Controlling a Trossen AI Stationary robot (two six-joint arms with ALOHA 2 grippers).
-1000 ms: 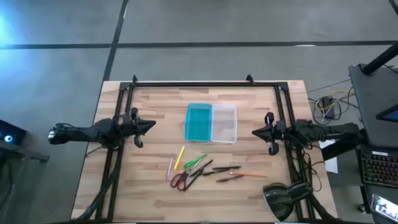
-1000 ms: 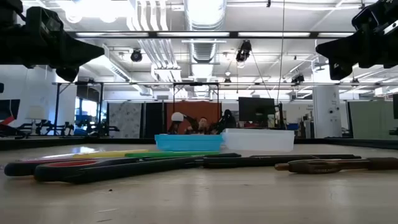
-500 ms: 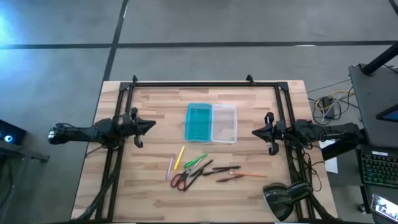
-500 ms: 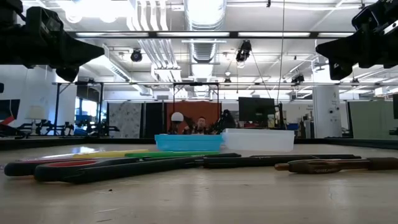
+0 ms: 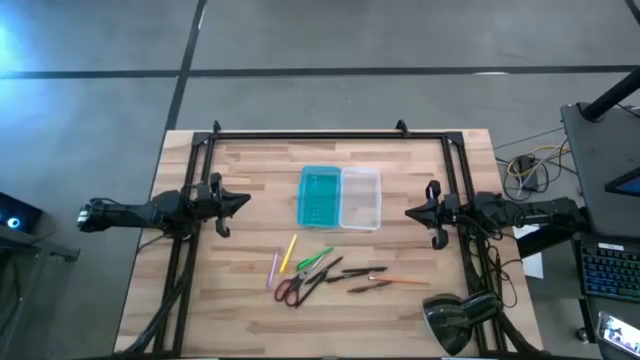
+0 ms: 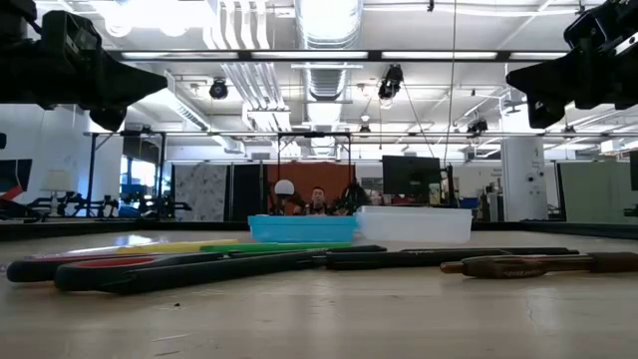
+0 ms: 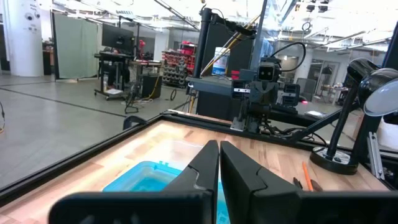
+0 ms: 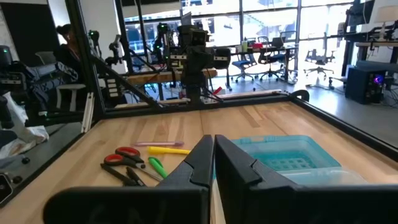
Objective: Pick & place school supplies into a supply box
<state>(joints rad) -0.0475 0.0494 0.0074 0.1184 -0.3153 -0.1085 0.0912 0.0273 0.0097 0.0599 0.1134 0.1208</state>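
Tabletop (image 5: pixel 250 165) of pale wood, seen from above, fills the middle of the frame. Supply box (image 5: pixel 340 197) lies open at centre, teal half on the left, clear half on the right, both resting flat. School supplies (image 5: pixel 325 272) are scattered below the box, toward the lower centre: pink pen (image 5: pixel 273 270) and yellow pen (image 5: pixel 288 253) at the left of the cluster, green pen (image 5: pixel 314 258) beside them, red-handled scissors (image 5: pixel 292 290) below, dark pens (image 5: pixel 357 271) and orange pencil (image 5: pixel 405 282) trailing right. None touches the box.

Left gripper (image 5: pixel 243 201) hangs at the left edge of the tabletop, level with the box, fingers pressed together, holding nothing. Right gripper (image 5: pixel 411 211) mirrors it at the right edge, fingers likewise closed and empty. Both sit well apart from box and supplies.
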